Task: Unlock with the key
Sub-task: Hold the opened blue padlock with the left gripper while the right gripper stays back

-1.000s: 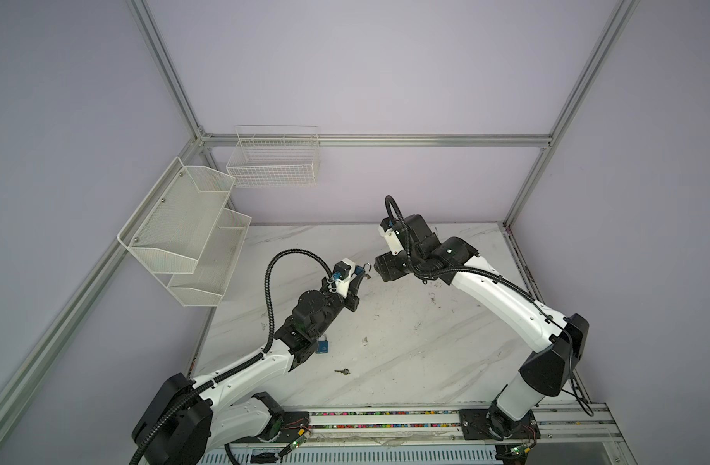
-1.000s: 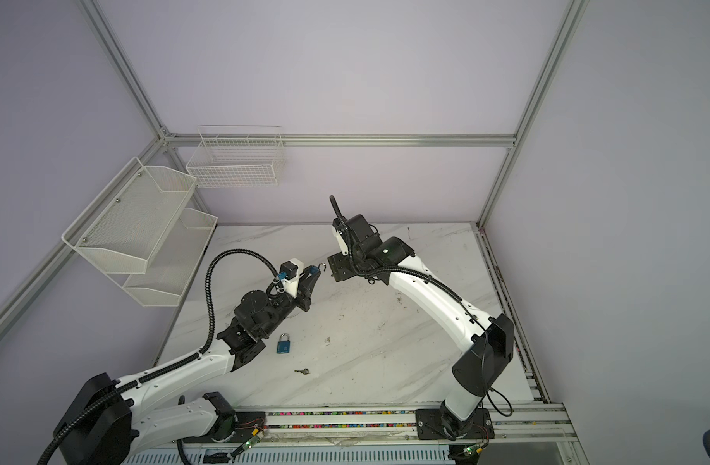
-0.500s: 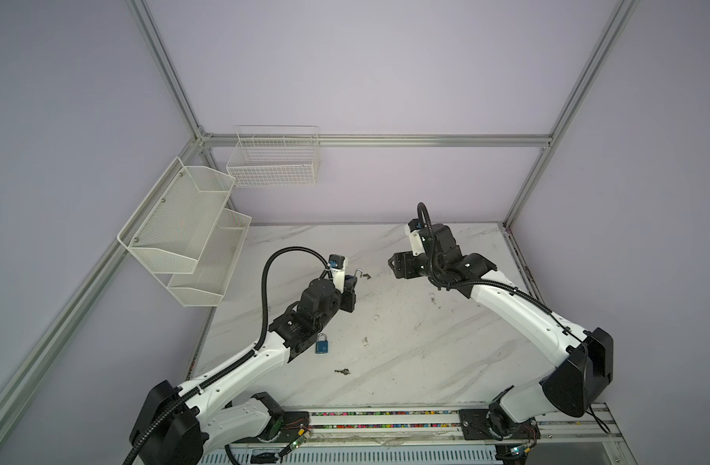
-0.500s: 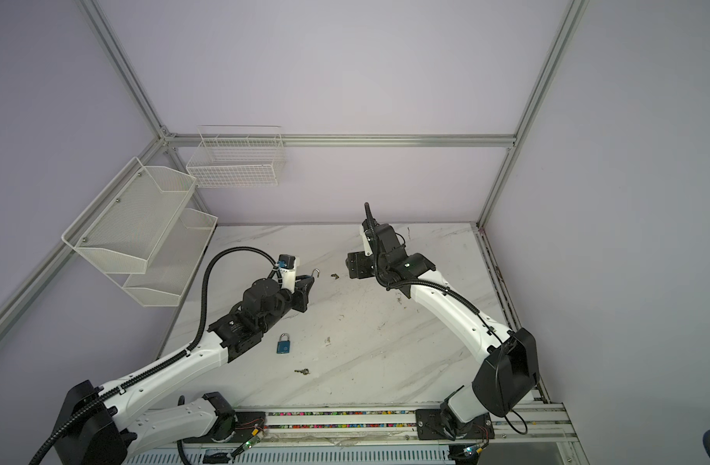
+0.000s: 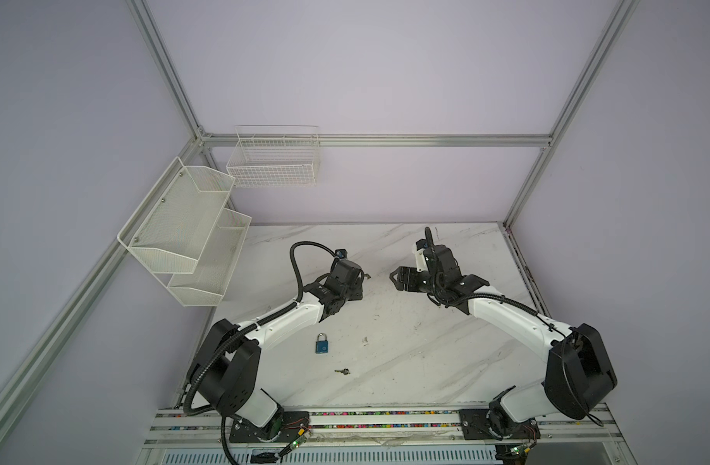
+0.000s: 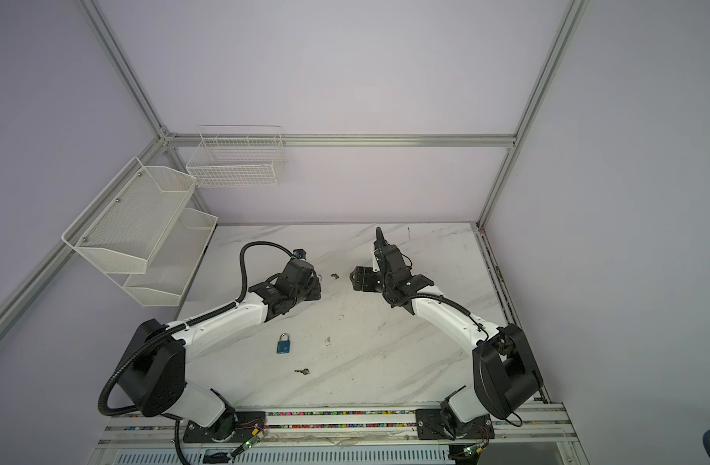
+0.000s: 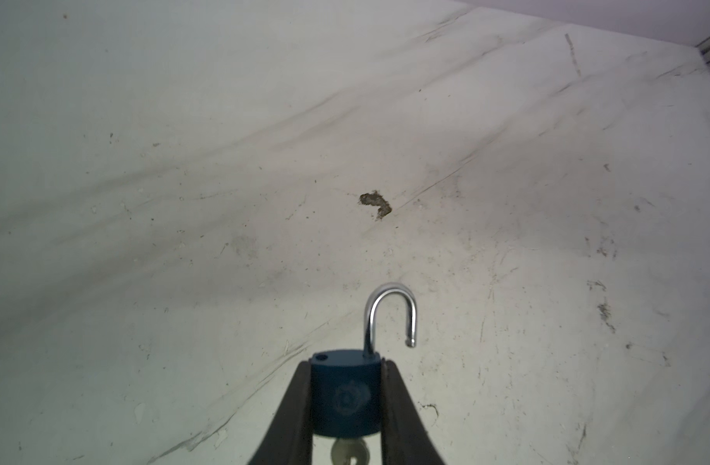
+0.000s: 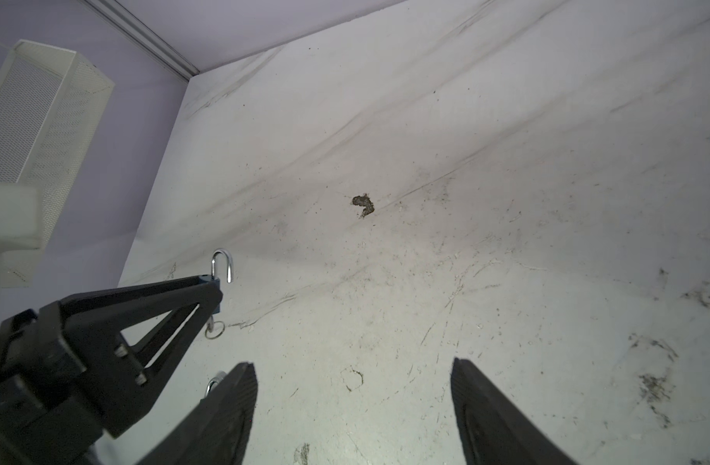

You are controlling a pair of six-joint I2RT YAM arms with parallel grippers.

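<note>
Padlock [image 7: 343,396] (shackle [image 7: 370,322] open) pinched inside left claw [image 7: 347,364], right claw [image 8: 353,364] released, apart

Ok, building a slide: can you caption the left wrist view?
Left gripper clamps a blue padlock, shackle open, key in its base.

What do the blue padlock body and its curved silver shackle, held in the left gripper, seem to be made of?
The blue padlock body: matte blue coating, probably over metal; it shows no glare. The curved silver shackle: polished metal, likely steel; bright mirror-like highlights.
</note>
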